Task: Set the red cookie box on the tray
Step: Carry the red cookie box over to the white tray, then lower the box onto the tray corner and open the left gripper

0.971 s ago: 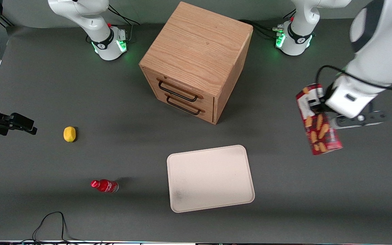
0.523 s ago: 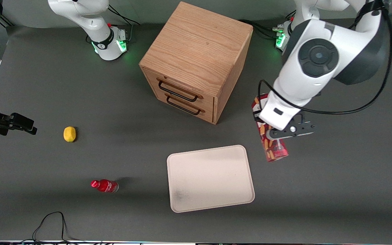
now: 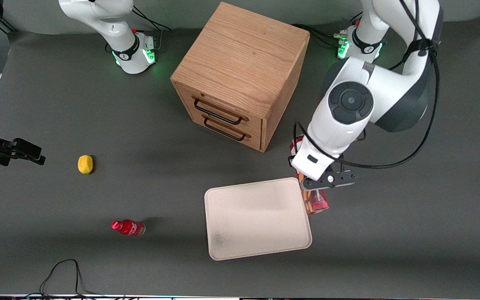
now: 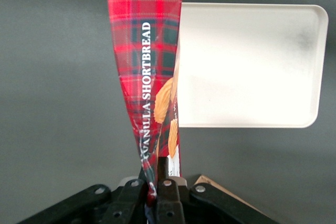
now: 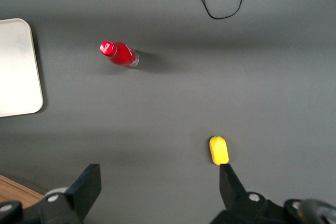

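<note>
I have the red cookie box (image 4: 149, 77) pinched partway along its length between my fingertips (image 4: 157, 184), and it sits roughly level in my gripper (image 3: 313, 183), narrow side up, clear of the table. In the front view it sits right of centre in the frame, one end showing just off the tray (image 3: 256, 216) at the rim nearest the working arm's end; the wrist camera also shows the box beside the tray's edge rather than over its floor.

To do this step well, I judge I should carry the box sideways until its whole length lies over the pale tray floor, lower it until it touches before letting go. Dropping it from height could make it bounce over the low rim.

The wooden drawer cabinet (image 3: 240, 75) stands close above in the frame, so I should keep my elbow away from it.
</note>
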